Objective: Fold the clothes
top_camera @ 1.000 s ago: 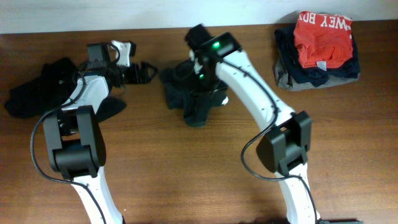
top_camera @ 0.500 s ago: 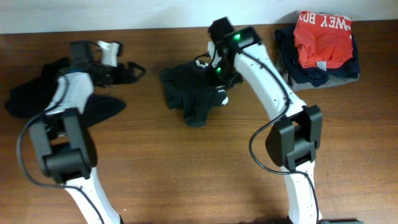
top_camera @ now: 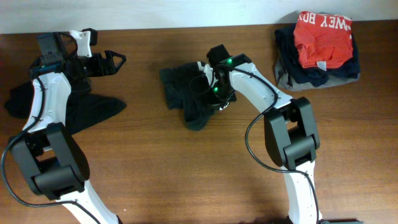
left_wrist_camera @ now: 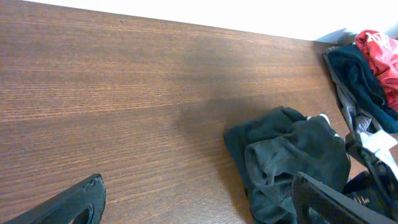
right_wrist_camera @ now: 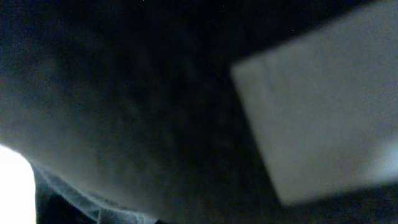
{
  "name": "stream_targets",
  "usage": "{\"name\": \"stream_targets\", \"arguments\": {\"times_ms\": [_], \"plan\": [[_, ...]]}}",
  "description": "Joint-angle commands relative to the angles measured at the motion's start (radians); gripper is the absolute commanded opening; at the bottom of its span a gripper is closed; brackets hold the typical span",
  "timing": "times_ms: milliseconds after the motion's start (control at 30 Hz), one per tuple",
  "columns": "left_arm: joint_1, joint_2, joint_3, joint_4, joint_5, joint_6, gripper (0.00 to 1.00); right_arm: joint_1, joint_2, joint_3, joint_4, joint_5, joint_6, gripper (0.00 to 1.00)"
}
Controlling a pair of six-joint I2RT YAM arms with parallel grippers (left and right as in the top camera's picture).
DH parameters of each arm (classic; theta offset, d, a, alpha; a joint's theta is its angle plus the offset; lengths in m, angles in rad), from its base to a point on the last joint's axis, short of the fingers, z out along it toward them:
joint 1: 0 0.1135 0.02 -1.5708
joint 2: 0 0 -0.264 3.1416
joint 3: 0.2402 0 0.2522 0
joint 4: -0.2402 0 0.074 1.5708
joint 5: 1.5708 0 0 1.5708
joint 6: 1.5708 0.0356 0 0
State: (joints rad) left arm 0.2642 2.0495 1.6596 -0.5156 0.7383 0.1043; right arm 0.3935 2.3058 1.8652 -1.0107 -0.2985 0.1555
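Note:
A crumpled dark T-shirt lies at the table's middle and also shows in the left wrist view. My right gripper is pressed down into this T-shirt's right side. The right wrist view is filled with close dark cloth and a blurred pale patch, so the fingers are hidden there. A second black T-shirt lies spread at the far left. My left gripper hangs open over bare wood between the two shirts, its fingers wide apart and holding nothing.
A pile of folded clothes with a red garment with white lettering on top sits at the back right, also visible in the left wrist view. Bare brown table fills the front half.
My right gripper has come down and toward me onto the middle T-shirt's right side and shut. The left arm has swung back to the left, away from the middle shirt, still open.

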Motion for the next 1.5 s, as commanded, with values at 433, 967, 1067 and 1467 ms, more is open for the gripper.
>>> {"name": "stream_targets", "arguments": {"times_ms": [433,967,1067,1467], "plan": [[-0.002,-0.018,0.012,-0.047,0.021,-0.008,0.95,-0.205,0.010,0.035,0.220,0.145,-0.310,0.16],[-0.002,-0.018,0.012,-0.047,-0.028,0.002,0.95,-0.127,-0.014,0.561,-0.486,0.080,0.161,0.68],[-0.002,-0.018,0.012,-0.047,-0.028,0.002,0.95,-0.095,-0.010,0.491,-0.471,0.046,0.317,0.68],[-0.002,-0.018,0.012,-0.062,-0.028,0.002,0.96,0.047,-0.010,0.187,-0.101,0.040,0.861,0.73]]}}
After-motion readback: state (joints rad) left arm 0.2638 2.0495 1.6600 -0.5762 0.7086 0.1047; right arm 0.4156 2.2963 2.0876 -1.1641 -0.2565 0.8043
